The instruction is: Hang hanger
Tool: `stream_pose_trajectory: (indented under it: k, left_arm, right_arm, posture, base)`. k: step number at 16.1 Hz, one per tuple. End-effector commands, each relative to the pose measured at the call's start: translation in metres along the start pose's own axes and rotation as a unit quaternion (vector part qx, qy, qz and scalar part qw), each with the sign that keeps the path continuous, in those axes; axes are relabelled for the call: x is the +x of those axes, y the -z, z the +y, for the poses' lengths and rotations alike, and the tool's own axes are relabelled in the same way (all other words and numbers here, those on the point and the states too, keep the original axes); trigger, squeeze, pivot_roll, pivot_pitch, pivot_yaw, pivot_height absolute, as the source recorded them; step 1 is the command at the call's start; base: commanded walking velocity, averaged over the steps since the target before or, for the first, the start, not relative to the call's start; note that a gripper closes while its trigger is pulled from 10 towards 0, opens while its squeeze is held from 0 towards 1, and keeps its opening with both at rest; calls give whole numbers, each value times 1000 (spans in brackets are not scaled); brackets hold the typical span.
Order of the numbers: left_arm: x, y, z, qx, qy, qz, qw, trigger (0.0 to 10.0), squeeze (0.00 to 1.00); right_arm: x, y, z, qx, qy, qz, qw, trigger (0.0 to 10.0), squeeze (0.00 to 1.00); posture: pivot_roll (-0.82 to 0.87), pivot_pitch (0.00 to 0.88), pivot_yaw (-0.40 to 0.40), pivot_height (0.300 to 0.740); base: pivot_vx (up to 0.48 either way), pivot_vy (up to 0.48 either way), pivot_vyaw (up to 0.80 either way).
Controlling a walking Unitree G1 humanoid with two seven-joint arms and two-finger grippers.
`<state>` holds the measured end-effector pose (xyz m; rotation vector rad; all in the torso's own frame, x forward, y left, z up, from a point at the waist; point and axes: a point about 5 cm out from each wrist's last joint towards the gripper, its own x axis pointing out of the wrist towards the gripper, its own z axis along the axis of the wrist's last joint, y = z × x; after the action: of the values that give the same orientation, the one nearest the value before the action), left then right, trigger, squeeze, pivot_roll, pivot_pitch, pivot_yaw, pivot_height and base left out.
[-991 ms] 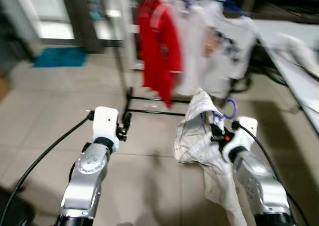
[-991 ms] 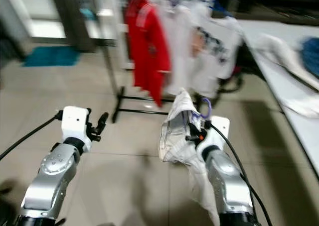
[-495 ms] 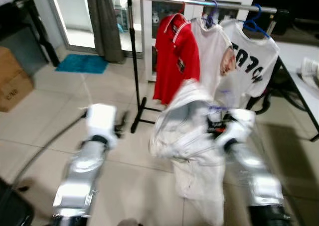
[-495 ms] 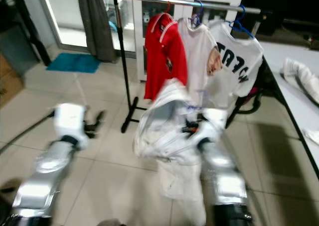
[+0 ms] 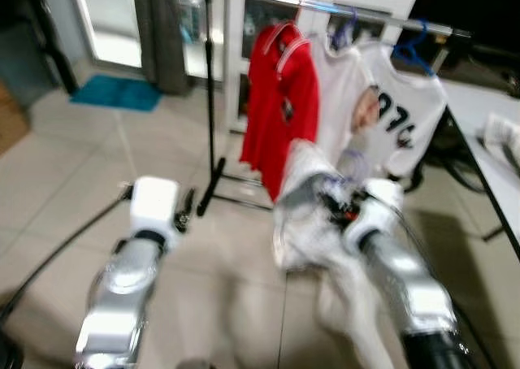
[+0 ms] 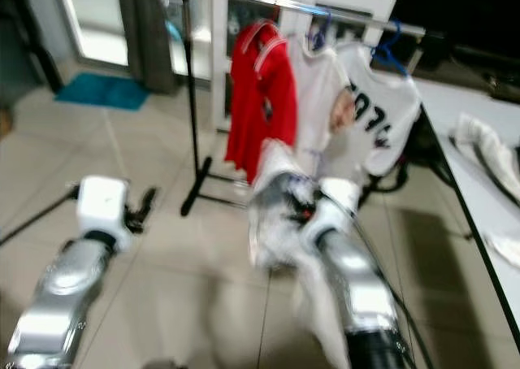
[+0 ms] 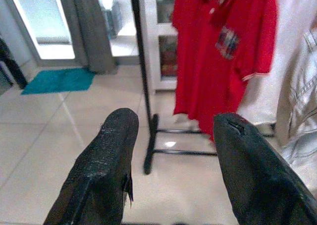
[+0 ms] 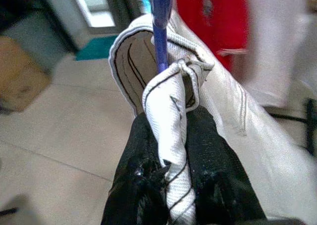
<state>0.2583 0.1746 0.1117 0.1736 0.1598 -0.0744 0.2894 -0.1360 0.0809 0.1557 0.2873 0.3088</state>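
The right gripper [image 8: 171,185] is clamped shut on the waistband of a pair of white trousers, with the blue hanger [image 8: 161,31] neck pinched in there too. The hanger's stem rises up from between the fingers, so its long axis runs across the gripper. The hook end is out of frame, so I can't tell which way it curls.

In the head views the trousers are held out in front of the robot, near the clothes rack [image 5: 209,84], where a red polo [image 5: 276,101] and two white tees hang. The left gripper [image 7: 173,150] is wide open with nothing in it, held out over the tile floor [image 7: 44,131].
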Motion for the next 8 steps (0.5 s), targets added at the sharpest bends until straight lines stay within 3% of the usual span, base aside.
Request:
stream_pose_trajectory:
  k: [1, 2, 5, 7, 8]
  left_arm:
    - [1, -8, -10, -4, 12, -14, 1000, 10000, 0]
    - [1, -9, -10, -4, 10, -15, 1000, 10000, 0]
    - [0, -12, -11, -7, 12, -17, 1000, 10000, 0]
    - [1, -13, -12, -7, 17, -18, 1000, 10000, 0]
    - [2, -13, -12, -9, 18, -17, 1000, 10000, 0]
  right_arm:
    - [-2, -19, -11, -14, 11, -40, 999, 10000, 0]
    - [-1, -19, -13, -5, 11, -43, 999, 10000, 0]
    - [-1, -20, -9, -32, 1, -40, 999, 10000, 0]
    - [-3, -18, -7, -37, -4, -42, 998, 10000, 0]
    - [-3, -18, -9, -24, 5, -42, 999, 10000, 0]
  posture:
    - [125, 36, -120, 740]
    - [126, 37, -124, 740]
    - [124, 42, -118, 740]
    - [125, 42, -115, 740]
    - [118, 41, -102, 740]
  base:
    - [315, 0, 0]
    - [311, 0, 0]
    - [314, 0, 0]
    - [317, 0, 800]
    - [319, 0, 0]
